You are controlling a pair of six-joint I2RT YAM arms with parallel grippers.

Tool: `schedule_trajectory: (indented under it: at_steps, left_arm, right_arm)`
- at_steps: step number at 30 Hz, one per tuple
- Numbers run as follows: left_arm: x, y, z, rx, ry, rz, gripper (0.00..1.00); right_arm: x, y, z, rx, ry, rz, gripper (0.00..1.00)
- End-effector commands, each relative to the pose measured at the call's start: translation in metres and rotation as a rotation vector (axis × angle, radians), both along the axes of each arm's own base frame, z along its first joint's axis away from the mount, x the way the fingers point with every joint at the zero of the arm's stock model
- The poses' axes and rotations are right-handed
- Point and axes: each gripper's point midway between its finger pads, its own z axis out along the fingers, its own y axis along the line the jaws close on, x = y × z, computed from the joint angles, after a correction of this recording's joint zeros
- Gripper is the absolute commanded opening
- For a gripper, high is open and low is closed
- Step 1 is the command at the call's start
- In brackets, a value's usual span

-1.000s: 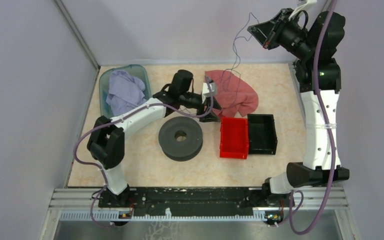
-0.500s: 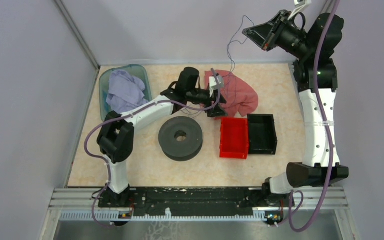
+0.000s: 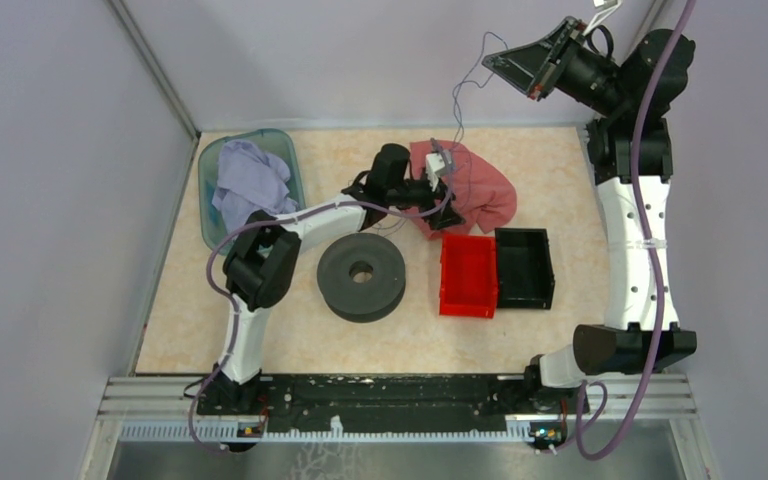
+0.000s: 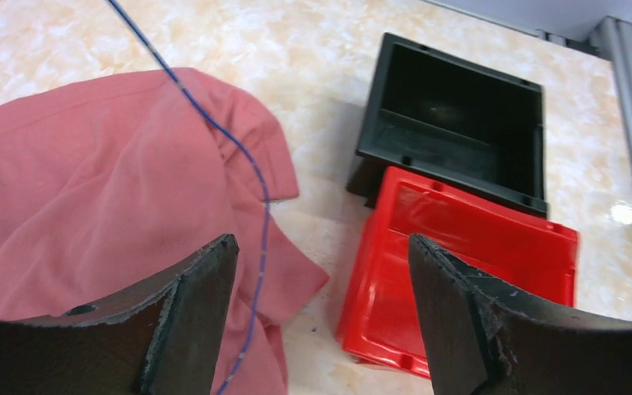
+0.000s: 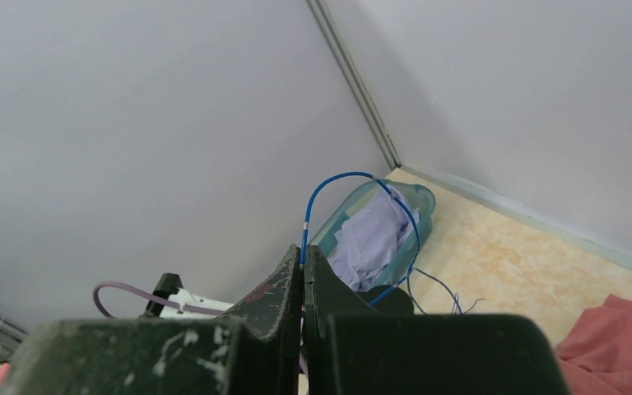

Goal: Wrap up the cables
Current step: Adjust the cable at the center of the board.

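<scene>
Since a second ago the left arm had reached farther right, its elbow sliding inward, and the left gripper [image 4: 321, 255] had travelled from the edge of the pink cloth [image 4: 90, 206] to a spot above it. The right gripper [image 5: 303, 262] had tipped a little higher against the grey wall [image 5: 132, 123].

One cable [image 4: 247, 160] showed: a thread-thin, blue-grey wire with small pale marks along it. It was pinched between the closed, scuffed black fingers of the right gripper, held high above the back of the table [image 3: 290, 340]. From there it arched in a smooth loop and dropped to the pink cloth. It ran across the cloth's soft folds and passed under the gap between the left fingers, close to the left one. Whether it touched that finger could not be told.

The left gripper stood wide open and held nothing. Its two fingers were matte black wedges with rough edges.

Two cloths were in view, the crumpled pink one and a lavender cloth [image 3: 250, 185] heaped in the single translucent teal basket [image 3: 203, 170]. Two rectangular plastic bins sat side by side and touching, a glossy red bin [image 4: 461, 280] and a black bin [image 4: 453, 123]. One round, dark grey spool [image 3: 385, 285] with a centre hole lay flat on the beige marbled table.
</scene>
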Motion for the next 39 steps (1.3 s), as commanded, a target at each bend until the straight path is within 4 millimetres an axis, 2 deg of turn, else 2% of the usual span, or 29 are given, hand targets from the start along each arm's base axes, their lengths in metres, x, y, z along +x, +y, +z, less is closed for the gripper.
schedule_trajectory:
  at_steps: [1, 7, 13, 16, 19, 21, 22, 26, 31, 34, 39]
  left_arm:
    - [0.029, -0.015, 0.010, -0.037, -0.083, 0.077, 0.82]
    - [0.036, -0.033, -0.005, -0.050, -0.096, 0.038, 0.79]
    - [0.044, -0.046, -0.019, -0.060, -0.085, 0.032, 0.62]
    - [0.044, -0.049, -0.023, -0.065, -0.074, 0.018, 0.48]
    - [0.040, -0.048, -0.024, -0.063, -0.066, -0.006, 0.20]
    - [0.037, -0.040, -0.022, -0.058, -0.054, -0.018, 0.06]
    - [0.036, -0.035, -0.022, -0.051, -0.045, -0.026, 0.01]
    - [0.015, -0.001, -0.023, 0.034, -0.058, -0.106, 0.00]
    - [-0.004, 0.069, -0.041, 0.204, -0.136, -0.141, 0.00]
    - [-0.002, 0.117, -0.046, 0.300, -0.139, -0.115, 0.00]
    - [0.025, 0.194, -0.047, 0.397, -0.114, 0.016, 0.00]
  right_arm:
    - [-0.029, -0.001, 0.037, 0.013, -0.121, 0.015, 0.00]
    - [-0.029, -0.005, 0.038, 0.014, -0.122, 0.005, 0.00]
    - [-0.027, -0.011, 0.037, 0.015, -0.119, -0.006, 0.00]
    - [-0.024, -0.014, 0.036, 0.015, -0.114, -0.016, 0.00]
    - [-0.019, -0.022, 0.035, 0.015, -0.111, -0.045, 0.00]
    - [-0.013, -0.032, 0.033, 0.013, -0.105, -0.086, 0.00]
    - [-0.010, -0.039, 0.034, 0.010, -0.106, -0.114, 0.00]
    - [0.007, -0.075, 0.033, 0.016, -0.085, -0.243, 0.00]
    - [0.021, -0.133, 0.041, 0.003, -0.101, -0.448, 0.00]
    - [0.026, -0.162, 0.045, -0.023, -0.122, -0.566, 0.00]
    - [0.027, -0.214, 0.053, -0.041, -0.150, -0.745, 0.00]
